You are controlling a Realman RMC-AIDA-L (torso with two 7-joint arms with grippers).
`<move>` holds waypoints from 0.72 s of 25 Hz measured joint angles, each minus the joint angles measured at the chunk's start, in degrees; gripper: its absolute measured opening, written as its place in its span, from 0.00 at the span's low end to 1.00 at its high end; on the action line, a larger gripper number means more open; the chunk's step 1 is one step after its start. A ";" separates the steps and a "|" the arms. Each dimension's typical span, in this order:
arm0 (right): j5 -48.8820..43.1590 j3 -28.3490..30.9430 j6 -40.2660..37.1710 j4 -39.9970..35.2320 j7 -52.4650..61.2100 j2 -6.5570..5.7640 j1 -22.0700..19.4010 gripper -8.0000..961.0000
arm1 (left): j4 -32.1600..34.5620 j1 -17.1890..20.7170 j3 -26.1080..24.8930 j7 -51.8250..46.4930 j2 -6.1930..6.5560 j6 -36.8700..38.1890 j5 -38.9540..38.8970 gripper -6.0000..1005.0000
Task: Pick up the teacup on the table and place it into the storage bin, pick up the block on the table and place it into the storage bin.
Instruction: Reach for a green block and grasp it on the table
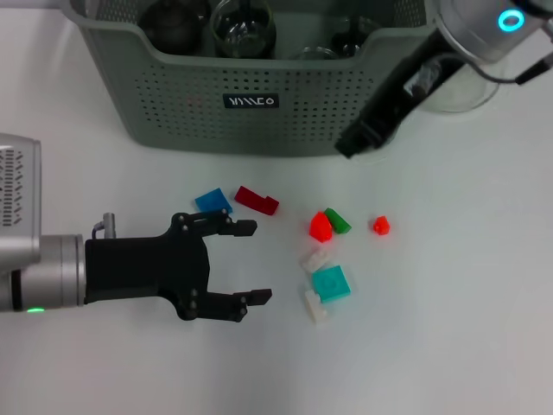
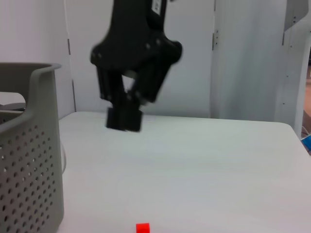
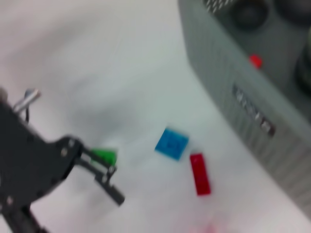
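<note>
The grey-green storage bin (image 1: 259,112) stands at the back with dark and clear glass vessels (image 1: 244,26) inside; no teacup shows on the table. Loose blocks lie before it: blue (image 1: 213,201), flat red (image 1: 257,200), rounded red (image 1: 320,226), green (image 1: 337,221), small red (image 1: 381,226), teal (image 1: 331,283) and two white ones (image 1: 316,306). My left gripper (image 1: 257,262) lies open and empty left of the blocks. My right gripper (image 1: 356,140) hangs shut and empty at the bin's front right corner. A red block (image 3: 255,60) lies inside the bin (image 3: 228,73).
A clear round plate lies right of the bin, behind my right arm. The left wrist view shows the bin's corner (image 2: 34,160), the small red block (image 2: 143,227) and the right gripper (image 2: 124,119) above the white table.
</note>
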 joint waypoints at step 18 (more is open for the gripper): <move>-1.69 -7.35 14.96 21.59 -25.08 0.57 -0.74 0.64 | -2.83 -0.48 -3.73 -0.13 -0.12 -0.49 0.02 0.86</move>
